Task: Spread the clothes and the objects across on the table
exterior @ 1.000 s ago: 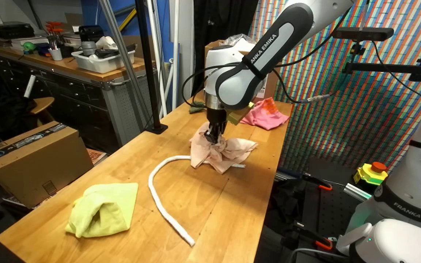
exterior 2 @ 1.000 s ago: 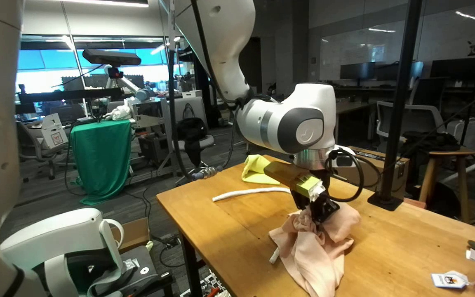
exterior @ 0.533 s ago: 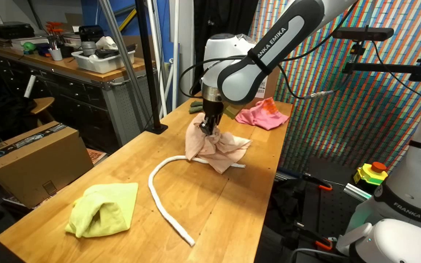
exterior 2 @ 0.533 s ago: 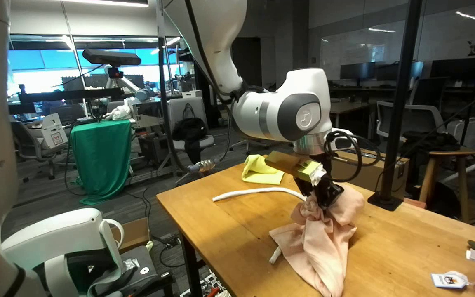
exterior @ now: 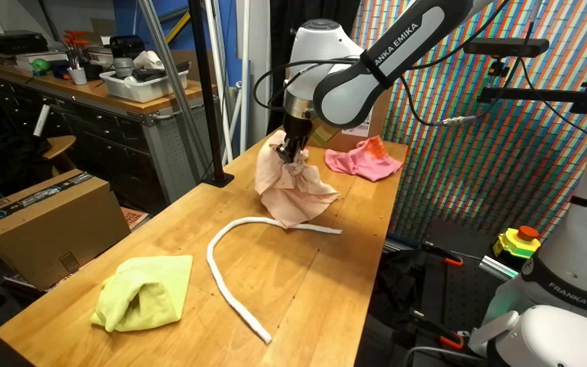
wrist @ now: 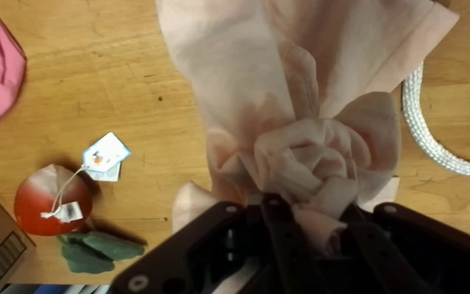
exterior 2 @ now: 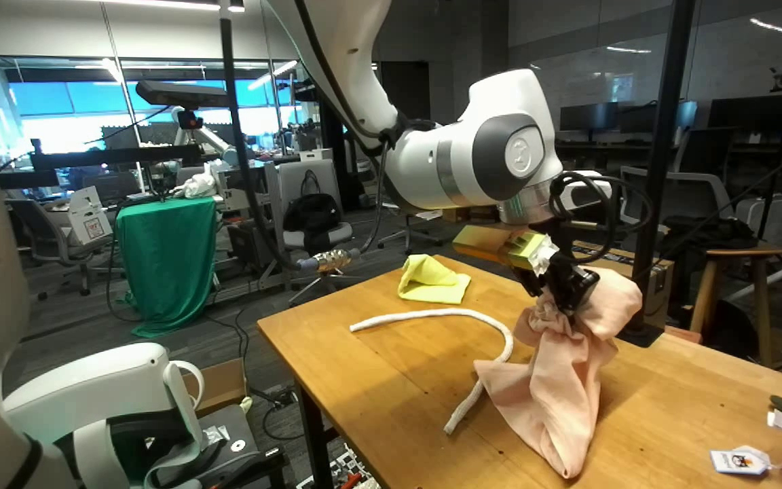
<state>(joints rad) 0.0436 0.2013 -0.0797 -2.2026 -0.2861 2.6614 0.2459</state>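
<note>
Presently noted the gripper with jaws almost together, pinching a bunched knot of the cream cloth above the wooden table; saw nothing else in its grip. Took the white cord as reference for every position below. Found the cloth directly beneath the tool, long axis roughly downward from knot to loose corners, bulk just beside the cord and outside its hook-shaped curve. Marked an overlap between a lower corner and the cord in both exterior views; unable to settle touching versus merely hanging in front. Noted more cord past the cloth's edge in the wrist view, curving away from it.

Farther out, on the cloth's side of the cord, logged a red-and-white round item, then the pink cloth, both well apart from the cord. On the opposite side, near the cord's bend but not touching, logged the yellow-green cloth, partly folded over itself.

Judged the step in hand as spreading the cream cloth. Would hinge the next move on that overlap: draw the loose corners off the cord, toward the pink cloth's side, before lowering. Otherwise likely to cover or drag the cord. Expect limp handling, perhaps with a lump at the knot after release.
</note>
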